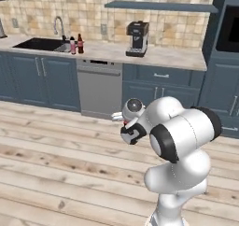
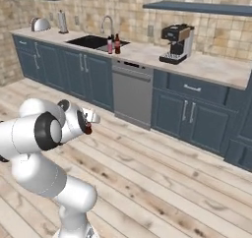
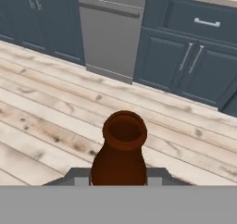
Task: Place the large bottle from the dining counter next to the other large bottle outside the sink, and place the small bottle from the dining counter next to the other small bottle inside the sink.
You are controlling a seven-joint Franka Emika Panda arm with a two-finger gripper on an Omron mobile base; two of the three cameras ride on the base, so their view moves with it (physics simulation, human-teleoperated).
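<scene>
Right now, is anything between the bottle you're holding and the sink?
Nothing on the floor: it lies bare between the held bottle and the sink. Two bottles, one pink and one dark, stand at the sink's right edge, on the side the held bottle would come from.

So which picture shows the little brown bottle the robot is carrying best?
The hand view: the small bottle sits close up in the gripper, brown body and neck plain. In the left base view and right base view just a red bit peeks past the arm.
</scene>
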